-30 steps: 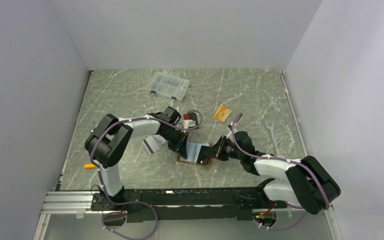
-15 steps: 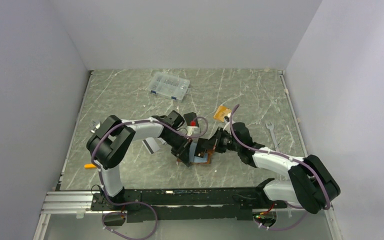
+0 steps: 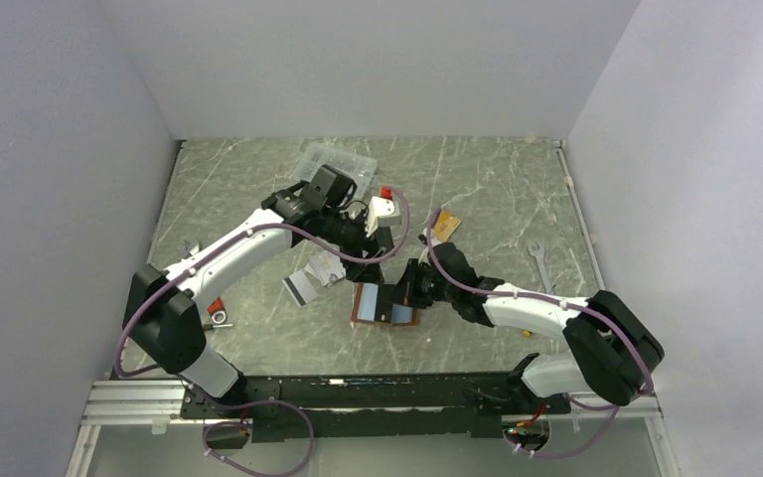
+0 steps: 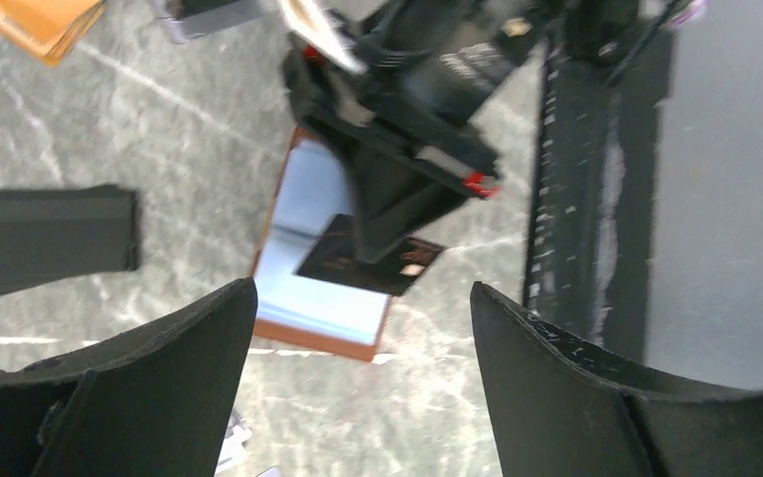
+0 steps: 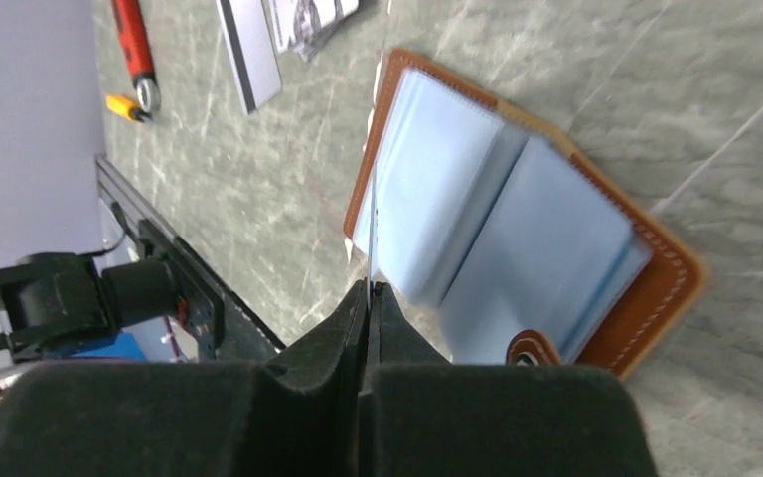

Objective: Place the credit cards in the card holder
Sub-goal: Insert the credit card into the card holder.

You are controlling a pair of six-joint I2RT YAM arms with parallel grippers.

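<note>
A dark rail (image 3: pixel 358 388) bounds the 6 o'clock edge of the marbled surface (image 3: pixel 517 189), and a strip of bare surface lies between it and the card holder (image 3: pixel 370 303). The holder lies open and flat with its pale blue sleeves facing up. Its long axis runs roughly 9 to 3 and its fold 12 to 6. The snap strap shows at the brown edge nearest the right tool (image 3: pixel 409 290).

That tool reaches in from 3 o'clock and is pinched fully closed on a thin card (image 4: pixel 333 263). The card stands edge-on between the pads over the holder's sleeves. From the left wrist it looks dark and lies slantwise across the open pages.

The left tool (image 4: pixel 362 285) hangs above the holder's 12 o'clock side, fingers spread wide with nothing between them.

At 9 o'clock of the holder, near it, lies a silver-grey card (image 3: pixel 298 288) with a dark stripe, with printed slips (image 3: pixel 326 268) just beside it. Farther toward 9, a red-handled tool (image 3: pixel 214 306) lies by the left arm. A flat black rectangle (image 4: pixel 55 238) lies apart from the holder.

At 1 o'clock an orange card (image 3: pixel 444 225) lies flat, well apart from the holder. A wrench (image 3: pixel 539 260) lies toward the 3 o'clock edge. At 12 o'clock a clear compartment box (image 3: pixel 343 167) is partly hidden by the left arm.
</note>
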